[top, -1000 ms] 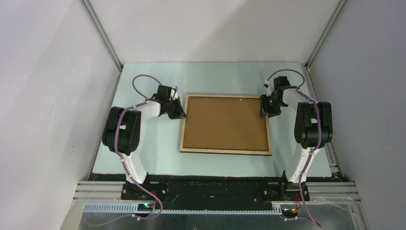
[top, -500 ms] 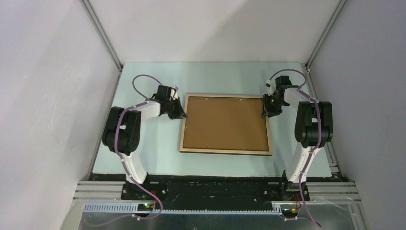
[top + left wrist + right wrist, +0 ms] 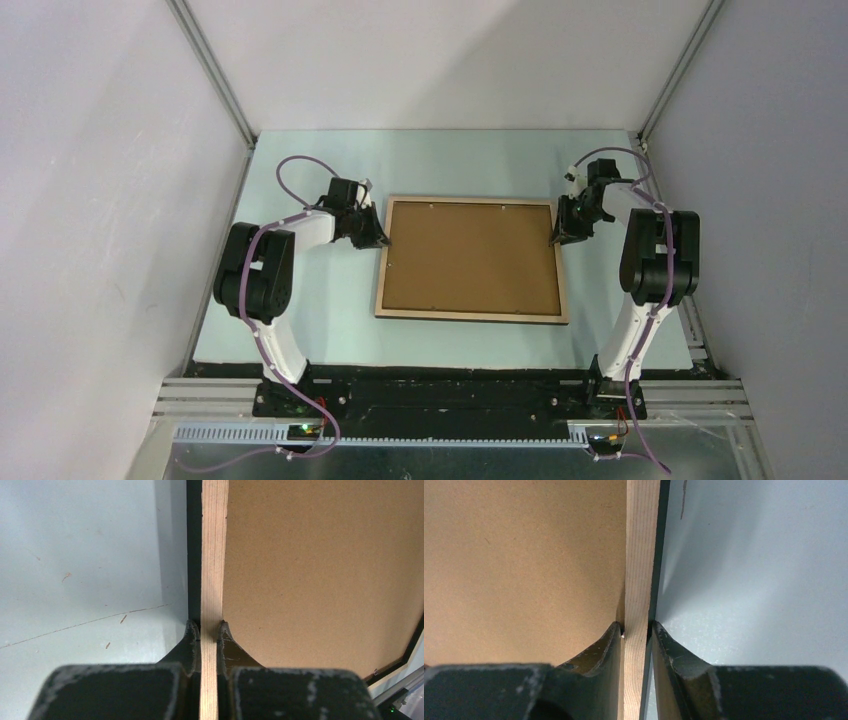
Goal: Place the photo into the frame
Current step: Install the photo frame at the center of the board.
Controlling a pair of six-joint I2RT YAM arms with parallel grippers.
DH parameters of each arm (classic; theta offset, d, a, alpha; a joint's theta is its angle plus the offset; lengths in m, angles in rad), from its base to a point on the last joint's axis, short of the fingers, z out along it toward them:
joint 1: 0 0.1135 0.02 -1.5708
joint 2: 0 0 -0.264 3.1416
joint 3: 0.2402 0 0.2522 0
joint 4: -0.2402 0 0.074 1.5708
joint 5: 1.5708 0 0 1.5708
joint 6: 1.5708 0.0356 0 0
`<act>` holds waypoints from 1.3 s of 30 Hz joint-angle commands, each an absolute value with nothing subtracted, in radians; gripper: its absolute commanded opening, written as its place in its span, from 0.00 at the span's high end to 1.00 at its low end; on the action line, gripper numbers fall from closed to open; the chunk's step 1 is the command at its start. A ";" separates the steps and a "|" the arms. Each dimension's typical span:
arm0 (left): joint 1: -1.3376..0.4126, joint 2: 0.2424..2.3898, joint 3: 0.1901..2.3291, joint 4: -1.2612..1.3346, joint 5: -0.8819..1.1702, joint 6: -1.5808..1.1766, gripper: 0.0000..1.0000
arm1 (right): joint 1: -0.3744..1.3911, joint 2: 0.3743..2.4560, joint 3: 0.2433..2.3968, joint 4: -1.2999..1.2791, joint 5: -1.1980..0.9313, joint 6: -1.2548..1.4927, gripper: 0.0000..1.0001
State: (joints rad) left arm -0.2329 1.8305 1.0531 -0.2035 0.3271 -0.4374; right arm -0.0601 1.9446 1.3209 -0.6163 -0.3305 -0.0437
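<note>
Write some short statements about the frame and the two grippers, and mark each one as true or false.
1. The frame lies on the table with its black front side up. False: its light-wood back side faces up.
2. A brown backing panel sits inside the frame. True.
3. The left gripper has one finger on each side of the frame's left rail. True.
4. The right gripper hovers over the middle of the backing panel. False: it straddles the frame's right rail, near the far corner.
</note>
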 commanded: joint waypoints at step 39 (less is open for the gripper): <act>-0.227 1.868 1.024 -0.291 0.367 -0.430 1.00 | -0.079 1.974 1.368 -0.685 -0.339 -0.146 0.68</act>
State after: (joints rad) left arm -0.2283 1.8305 1.0531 -0.2031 0.3351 -0.4366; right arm -0.0750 1.9862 1.3655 -0.6376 -0.3653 -0.0727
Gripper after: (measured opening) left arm 0.060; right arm 0.328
